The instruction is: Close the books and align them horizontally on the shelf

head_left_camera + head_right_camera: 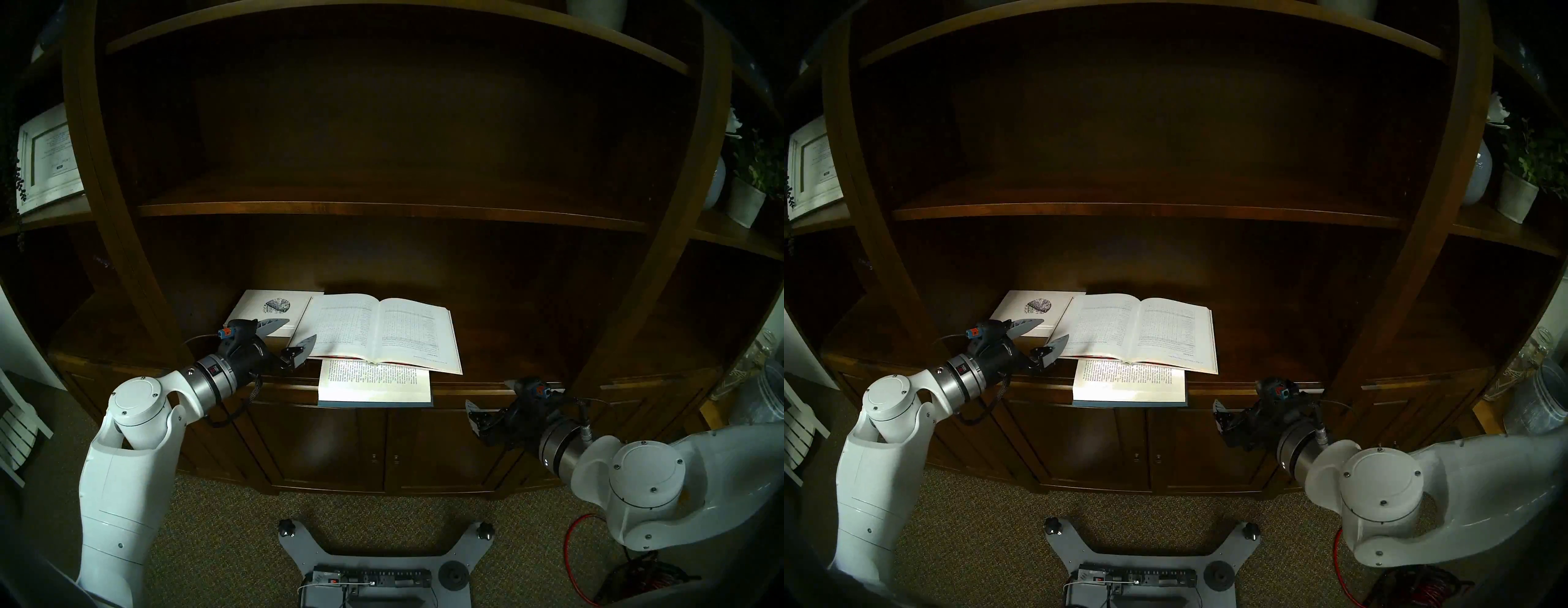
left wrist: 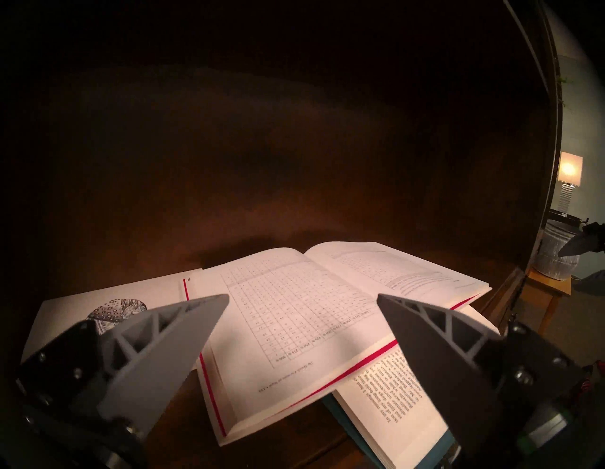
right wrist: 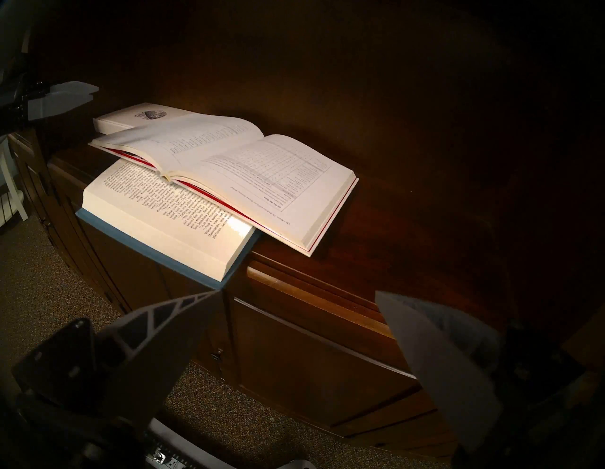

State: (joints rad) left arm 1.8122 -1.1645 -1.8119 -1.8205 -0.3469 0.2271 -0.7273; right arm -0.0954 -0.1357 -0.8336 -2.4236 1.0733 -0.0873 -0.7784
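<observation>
- The big open book (image 1: 382,331) has white pages with tables of tiny numbers and a red line along its edges.
- The thick open book (image 1: 373,382) has cream pages with black words and a blue cover.
- The closed white book (image 1: 271,308) has a dark spotty round picture.
- The shelf (image 1: 509,365) is dark brown wood.
- The carpet (image 1: 220,539) is speckled brown.

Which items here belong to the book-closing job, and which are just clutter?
Job:
- open table-printed book, lying on top
- open blue-covered book, beneath it, overhanging the edge
- closed white book
- shelf ledge
- left gripper and right gripper, both open, empty

Lying about:
- framed picture
- potted plant
- power strip
</observation>
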